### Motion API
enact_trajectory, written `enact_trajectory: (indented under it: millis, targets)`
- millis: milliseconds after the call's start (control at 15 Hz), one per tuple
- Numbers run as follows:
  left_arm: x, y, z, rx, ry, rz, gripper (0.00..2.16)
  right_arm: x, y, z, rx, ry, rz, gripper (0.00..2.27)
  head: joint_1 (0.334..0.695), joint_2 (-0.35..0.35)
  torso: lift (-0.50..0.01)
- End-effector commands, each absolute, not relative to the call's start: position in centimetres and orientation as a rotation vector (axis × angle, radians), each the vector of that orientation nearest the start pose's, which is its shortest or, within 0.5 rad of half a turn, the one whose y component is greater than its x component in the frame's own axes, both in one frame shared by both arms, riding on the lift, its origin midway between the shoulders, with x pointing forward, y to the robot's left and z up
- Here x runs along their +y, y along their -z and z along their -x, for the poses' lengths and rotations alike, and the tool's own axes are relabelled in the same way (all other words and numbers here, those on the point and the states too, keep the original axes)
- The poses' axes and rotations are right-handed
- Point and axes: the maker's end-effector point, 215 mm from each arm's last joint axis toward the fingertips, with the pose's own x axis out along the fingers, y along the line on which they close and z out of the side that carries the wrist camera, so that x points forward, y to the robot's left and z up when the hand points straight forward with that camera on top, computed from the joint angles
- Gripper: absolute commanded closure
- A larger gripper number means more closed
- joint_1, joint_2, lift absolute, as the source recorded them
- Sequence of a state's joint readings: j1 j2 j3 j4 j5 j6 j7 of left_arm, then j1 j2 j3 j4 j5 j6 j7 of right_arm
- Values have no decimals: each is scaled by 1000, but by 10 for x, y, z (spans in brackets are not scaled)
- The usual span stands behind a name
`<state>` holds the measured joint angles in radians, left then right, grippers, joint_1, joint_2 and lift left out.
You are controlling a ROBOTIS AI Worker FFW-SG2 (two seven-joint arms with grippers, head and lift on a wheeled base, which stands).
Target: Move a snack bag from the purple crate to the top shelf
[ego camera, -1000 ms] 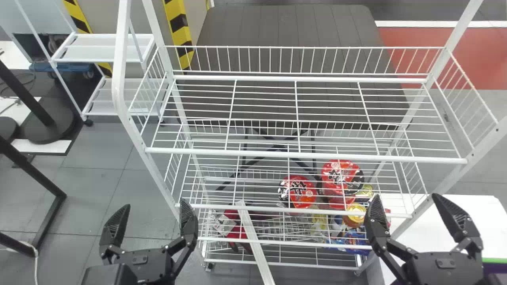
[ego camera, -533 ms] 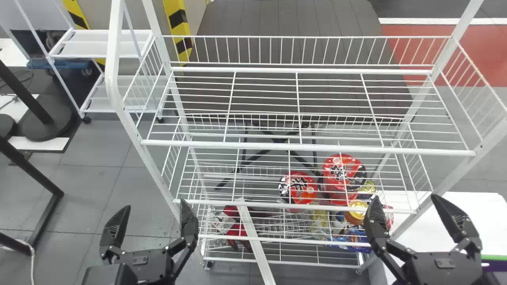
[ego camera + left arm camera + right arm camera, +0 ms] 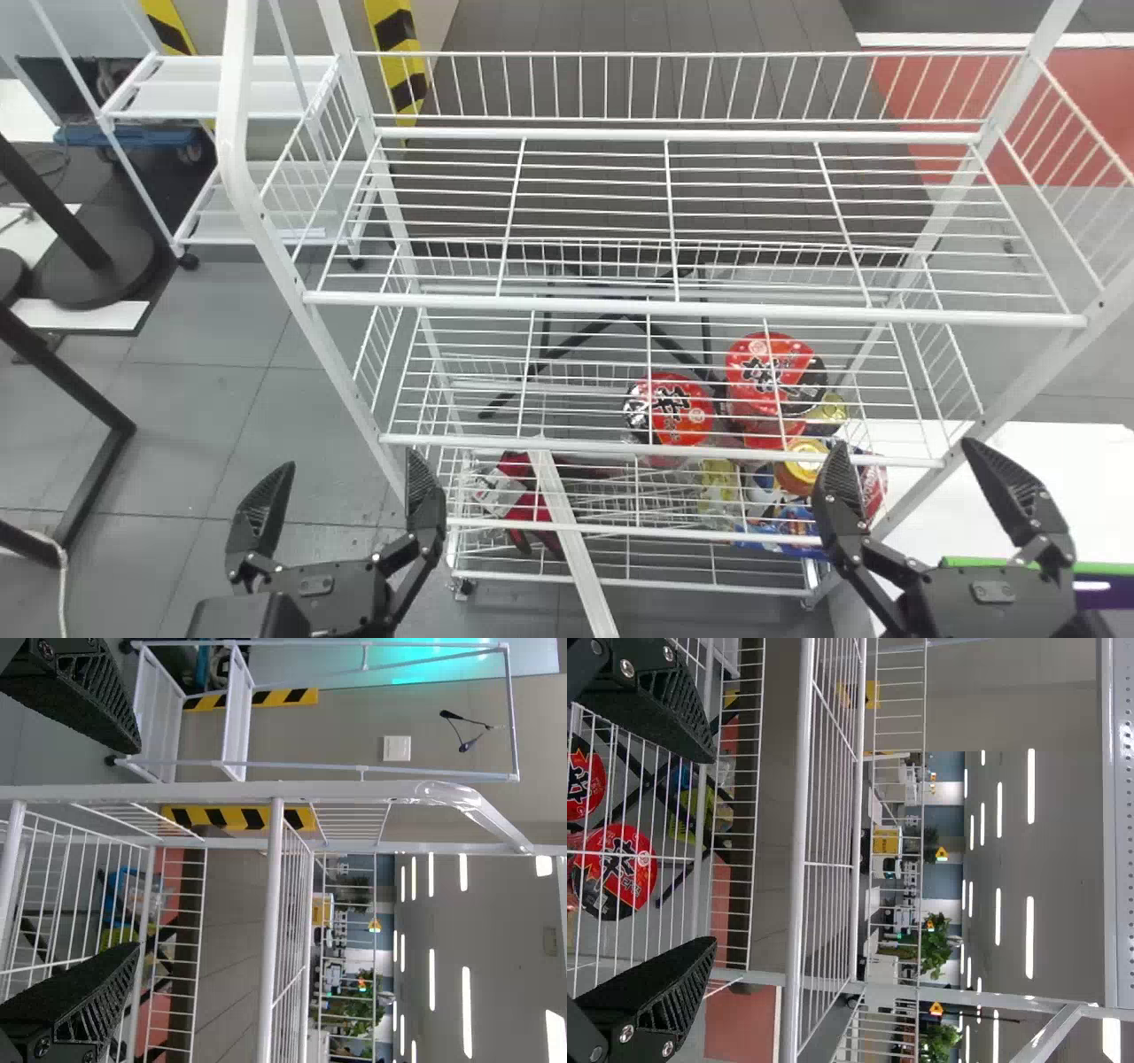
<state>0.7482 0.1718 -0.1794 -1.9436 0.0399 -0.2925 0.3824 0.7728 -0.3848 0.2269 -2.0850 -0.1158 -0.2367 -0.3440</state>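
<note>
"Where were the arms?"

"Both at the near side of the tall white wire rack. The black two-fingered left gripper (image 3: pixel 351 459) hung near its left post, over the grey floor, and the matching right gripper (image 3: pixel 904 443) was by the near right corner."

"Holding anything?"

"Their jaws stood wide open, left and right alike, with a good gap between the ribbed black pads."

"And the snack bag?"

"I couldn't tell where it was, honestly. The purple crate with the green rim (image 3: pixel 1109 599) was cut off at the near right, beside the right gripper, and its inside was hidden from me. A white flat-topped table (image 3: pixel 1063 456) stood to the right of the rack."

"What about the rack itself?"

"The white wire top shelf (image 3: pixel 691 310) spread out beyond both grippers. Through the wires, lower down, I saw two round red packs with black lettering (image 3: pixel 669 409) right of the middle, a yellow-lidded tub (image 3: pixel 802 465) and a shiny blue packet (image 3: pixel 771 534) nearer the right end."

"Anything on the left?"

"A red-and-white bundle (image 3: pixel 503 494), just beside a slanting white bar (image 3: pixel 571 536)."
</note>
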Motion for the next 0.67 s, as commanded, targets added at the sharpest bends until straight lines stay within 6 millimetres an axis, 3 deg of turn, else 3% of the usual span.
enact_trajectory:
  millis: [0, 600]
  targets:
    - [230, 411, -335, 106, -151, 3, -2, -204, 375, -338, 83, -49, 27, 80, 695, 45, -144]
    - [231, 411, -335, 104, -157, 4, -2, -205, 376, -339, 84, -50, 32, 80, 695, 46, -180]
